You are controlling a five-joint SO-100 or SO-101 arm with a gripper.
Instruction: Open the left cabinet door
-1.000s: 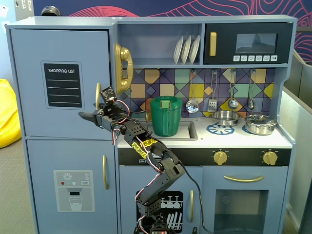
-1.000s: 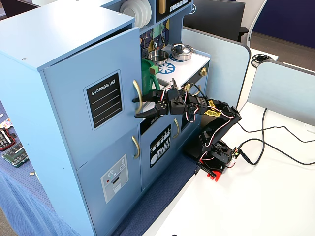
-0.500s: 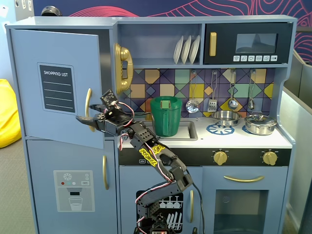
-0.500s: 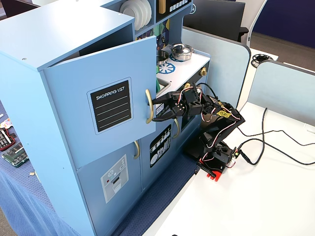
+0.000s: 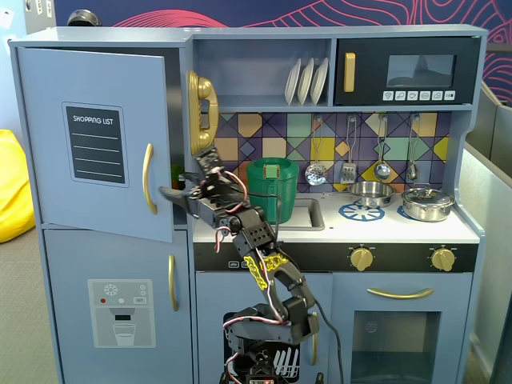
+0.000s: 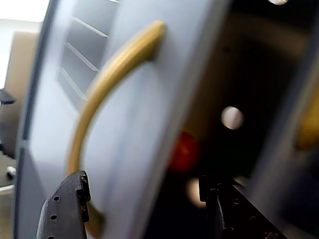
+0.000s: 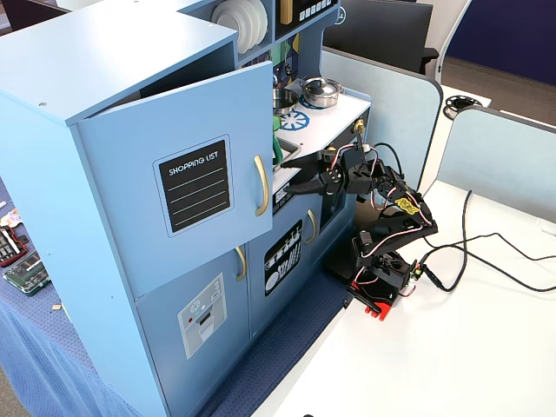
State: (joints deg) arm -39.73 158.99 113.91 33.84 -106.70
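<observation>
So the left cabinet door (image 5: 92,140) sits at about ten o'clock in a fixed view, upper left of the blue-grey toy kitchen (image 7: 113,52), and it's swung partway out with its gold handle (image 5: 149,178) on the free edge. The tool (image 5: 172,194) is spread wide, fingers either side of the door's edge just below that handle; the wrist view shows one finger (image 6: 65,209) in front of the panel and the other behind it, nothing clamped. The arm's base (image 7: 378,291) sits on a white counter (image 7: 486,347). Office-type room: grey partitions (image 7: 504,152), a yellow beanbag (image 5: 14,188) at nine o'clock, a swirly mural (image 5: 320,12) up top.
</observation>
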